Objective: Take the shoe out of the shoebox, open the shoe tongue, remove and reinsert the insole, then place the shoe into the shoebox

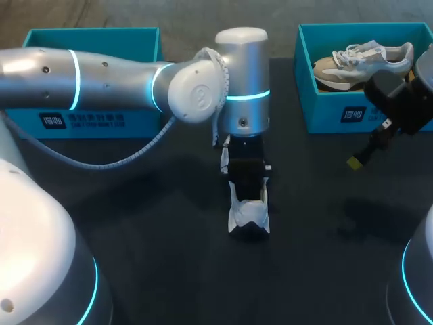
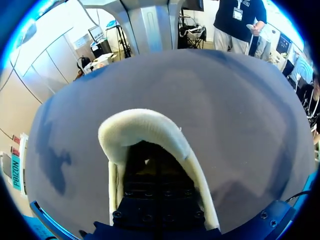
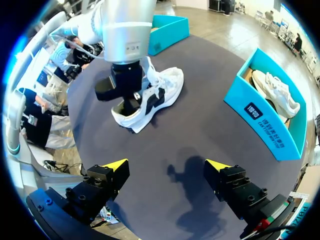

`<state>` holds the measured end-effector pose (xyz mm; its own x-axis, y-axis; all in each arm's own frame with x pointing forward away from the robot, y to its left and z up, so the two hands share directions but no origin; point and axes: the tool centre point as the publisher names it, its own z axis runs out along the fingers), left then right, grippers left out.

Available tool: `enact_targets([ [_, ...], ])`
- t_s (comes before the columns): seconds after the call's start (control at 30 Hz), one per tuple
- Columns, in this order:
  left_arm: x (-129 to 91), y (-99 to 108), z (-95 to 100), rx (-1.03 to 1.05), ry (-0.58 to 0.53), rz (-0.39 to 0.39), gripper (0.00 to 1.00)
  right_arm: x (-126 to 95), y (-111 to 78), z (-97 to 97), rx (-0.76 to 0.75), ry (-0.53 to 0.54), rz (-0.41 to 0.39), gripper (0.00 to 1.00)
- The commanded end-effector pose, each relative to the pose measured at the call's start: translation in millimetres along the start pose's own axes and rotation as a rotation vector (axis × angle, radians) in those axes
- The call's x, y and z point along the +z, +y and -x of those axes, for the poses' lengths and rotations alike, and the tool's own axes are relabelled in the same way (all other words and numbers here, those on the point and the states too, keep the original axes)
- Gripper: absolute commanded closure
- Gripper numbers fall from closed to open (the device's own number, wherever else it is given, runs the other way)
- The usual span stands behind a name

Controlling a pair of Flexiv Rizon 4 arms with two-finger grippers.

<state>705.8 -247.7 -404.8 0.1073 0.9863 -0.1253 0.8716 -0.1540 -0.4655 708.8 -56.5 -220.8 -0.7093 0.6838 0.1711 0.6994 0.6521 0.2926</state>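
shoe [image 1: 249,215]: white with black side panels, upright on its sole, we see its heel opening straight under our left pincer [image 1: 247,193], which dips into it | box [image 3: 260,125]: teal, open, ahead and right of our right pincer [image 3: 167,167], holding beige shoe [image 3: 277,92] | far box [image 3: 170,30]: teal, beyond left pincer

The dark table [image 1: 135,257] has a plain, matt top, and soft shadows fall on it near the middle and towards the right side. At its far right corner stands a blue-green box [image 1: 325,116]. It is open on top and has a small printed label on its front wall. Inside this box lies a sneaker [image 1: 362,61], beige and white with white laces, placed along the length of the box.
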Motion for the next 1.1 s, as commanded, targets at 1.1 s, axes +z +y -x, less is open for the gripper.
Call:
enact_targets([
  [1.1, 21.9, 0.8, 4.5, 0.04, 0.012, 0.086, 1.0, 1.0, 0.3, -0.6, 0.002, -0.003, -0.002, 0.0],
])
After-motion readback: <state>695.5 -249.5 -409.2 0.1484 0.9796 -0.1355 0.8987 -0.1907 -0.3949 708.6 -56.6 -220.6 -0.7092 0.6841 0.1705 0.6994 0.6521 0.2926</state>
